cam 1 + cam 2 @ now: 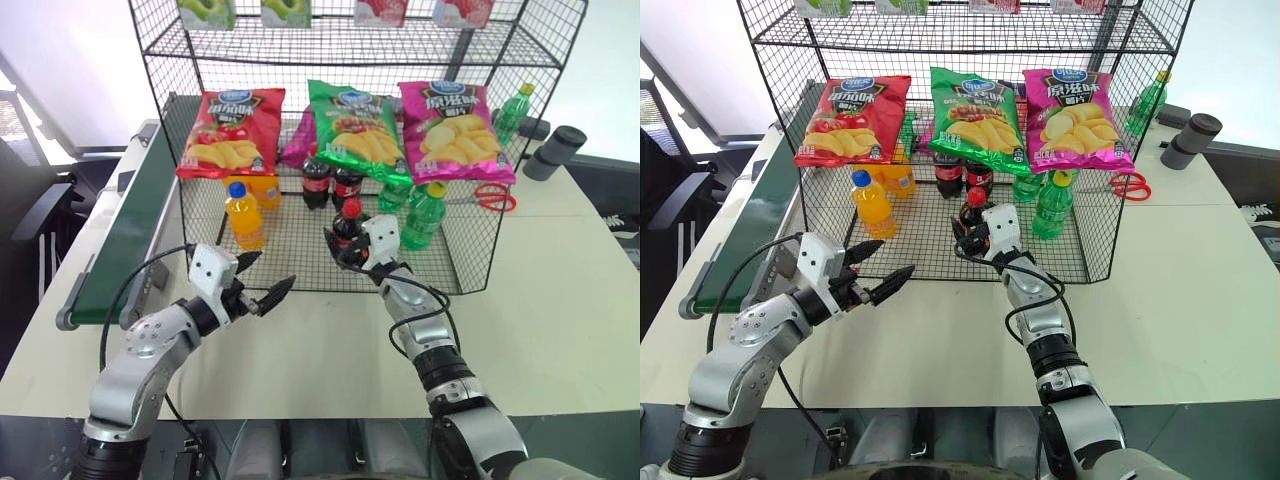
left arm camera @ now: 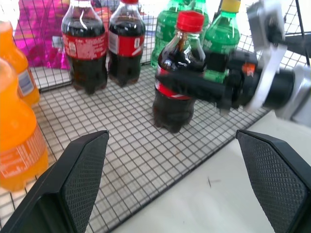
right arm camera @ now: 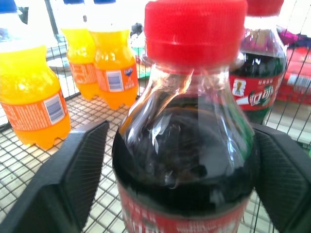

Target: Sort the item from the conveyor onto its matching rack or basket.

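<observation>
The small cola bottle (image 2: 175, 92) is stood upright on the mesh floor of the black wire rack (image 1: 470, 255), near its front edge, with the long axis vertical and the red cap pointed straight up. The bottle is flanked by the two black fingers of the right gripper (image 1: 348, 243); in the right wrist view a narrow gap is seen between each finger and the bottle's body, so the fingers are held apart around it rather than clamped on it.

Behind the bottle, two more cola bottles (image 1: 330, 182) are stood side by side, with green bottles (image 1: 420, 215) placed to the right and an orange soda bottle (image 1: 245, 215) to the left. Three chip bags, red (image 1: 230, 130), green (image 1: 358, 128) and pink (image 1: 455, 130), are hung across the back of the rack above the bottles.

The left gripper (image 1: 262, 283) is held over the desk (image 1: 560, 300) just in front of the rack, its fingers spread wide with nothing between them. The green conveyor (image 1: 125, 235) is laid along the desk's left side, beside the rack.
</observation>
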Tool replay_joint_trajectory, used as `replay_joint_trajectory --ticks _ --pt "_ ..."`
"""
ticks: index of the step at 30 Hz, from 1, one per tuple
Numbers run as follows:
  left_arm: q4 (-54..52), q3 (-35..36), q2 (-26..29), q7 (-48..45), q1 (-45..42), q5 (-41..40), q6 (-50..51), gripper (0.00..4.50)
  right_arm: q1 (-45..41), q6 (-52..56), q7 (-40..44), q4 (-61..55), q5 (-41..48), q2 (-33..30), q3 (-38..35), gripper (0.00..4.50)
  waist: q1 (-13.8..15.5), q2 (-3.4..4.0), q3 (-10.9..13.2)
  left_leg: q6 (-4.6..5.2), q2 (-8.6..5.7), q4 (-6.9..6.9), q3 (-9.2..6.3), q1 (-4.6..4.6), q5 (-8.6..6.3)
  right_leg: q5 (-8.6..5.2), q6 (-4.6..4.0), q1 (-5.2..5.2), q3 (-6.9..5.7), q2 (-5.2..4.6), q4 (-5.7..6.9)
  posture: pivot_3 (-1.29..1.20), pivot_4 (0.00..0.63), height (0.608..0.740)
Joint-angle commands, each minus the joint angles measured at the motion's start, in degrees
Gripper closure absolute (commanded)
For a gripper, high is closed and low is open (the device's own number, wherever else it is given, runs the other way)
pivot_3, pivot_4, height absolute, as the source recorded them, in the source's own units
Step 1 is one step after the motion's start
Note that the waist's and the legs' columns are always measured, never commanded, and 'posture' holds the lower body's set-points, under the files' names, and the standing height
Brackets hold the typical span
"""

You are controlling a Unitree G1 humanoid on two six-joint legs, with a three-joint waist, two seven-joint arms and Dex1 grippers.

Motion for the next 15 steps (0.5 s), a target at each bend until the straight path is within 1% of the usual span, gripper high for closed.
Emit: replay_joint_trajectory --ticks 1,5,9,11,14,15 --pt "1.2 0.7 0.9 -1.7 0.9 1.2 -4.2 0.0 1.6 -1.5 0.6 -6.9 0.0 -1.1 -0.2 0.09 0.0 0.0 0.0 0.0 0.0 0.0 0.0 0.0 0.0 0.0 0.0 0.0 0.0 -0.02 0.0 0.0 0.15 0.74" --pt "3.4 1.1 1.2 -2.0 1.6 1.9 -6.1 0.0 6.1 1.5 2.6 -15.8 1.3 -4.0 -0.9 0.09 0.2 0.02 0.0 0.0 -0.02 -0.01 0.0 -0.01 0.0 0.0 -0.01 0.01 0.0 -0.07 -0.03 0.0 0.15 0.74" --pt "5.5 1.6 1.6 -2.4 2.4 2.5 -7.5 0.0 14.0 7.2 7.2 -29.2 4.8 -9.9 -2.0 0.09 0.3 0.03 0.0 0.0 -0.02 -0.02 -0.02 -0.02 -0.01 -0.01 -0.02 0.03 -0.01 -0.12 -0.04 0.0 0.15 0.74" --pt "6.5 1.9 1.8 -2.5 2.6 2.7 -8.3 0.0 17.0 9.5 8.5 -33.9 6.0 -12.5 -2.8 0.09 0.3 0.04 0.0 0.0 -0.02 -0.05 -0.01 -0.02 -0.01 -0.01 -0.03 0.03 -0.01 -0.13 -0.1 0.0 0.15 0.74" --pt "8.1 2.4 2.5 -3.4 2.9 3.2 -9.5 0.0 22.5 13.2 11.9 -41.5 9.9 -17.5 -5.7 0.09 0.2 0.06 0.0 0.0 0.0 -0.05 -0.01 -0.01 -0.01 -0.02 -0.06 0.03 0.0 -0.13 -0.09 0.0 0.15 0.74" --pt "8.8 2.8 3.4 -4.1 3.0 3.3 -9.8 0.0 25.5 15.5 13.7 -45.2 13.0 -20.3 -8.4 0.09 0.3 0.06 0.0 0.0 0.01 -0.06 -0.02 0.01 -0.01 -0.05 -0.1 0.03 -0.01 -0.12 -0.09 0.0 0.15 0.74"
